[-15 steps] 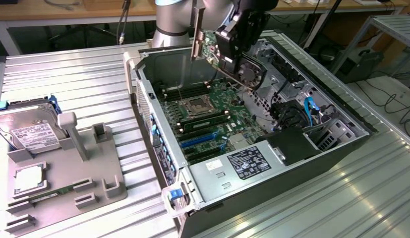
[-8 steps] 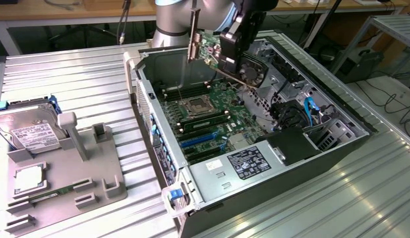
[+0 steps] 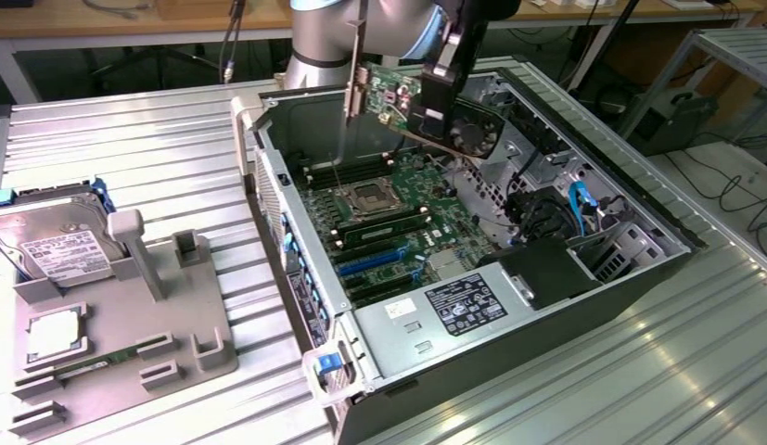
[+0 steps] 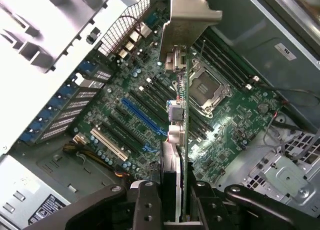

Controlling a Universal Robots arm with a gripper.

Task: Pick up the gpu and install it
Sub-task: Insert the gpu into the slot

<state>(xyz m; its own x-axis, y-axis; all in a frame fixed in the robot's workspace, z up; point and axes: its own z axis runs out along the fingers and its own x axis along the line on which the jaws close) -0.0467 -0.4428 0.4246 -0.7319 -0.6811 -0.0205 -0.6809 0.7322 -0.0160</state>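
Jaws are clamped on the gpu, the gripper holding it edge-on above the open case. Pickup's done, install isn't: the card hangs around 12 o'clock of the motherboard, and the blue slots near 6 look empty, I think

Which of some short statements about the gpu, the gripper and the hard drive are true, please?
1. The gripper is shut on the gpu. True.
2. The computer case lies open, its motherboard exposed. True.
3. The gpu is seated in a motherboard slot. False: it hangs above the motherboard, apart from it.
4. The hard drive sits inside the computer case. False: it rests in the grey holder outside the case, on the exterior view's left.
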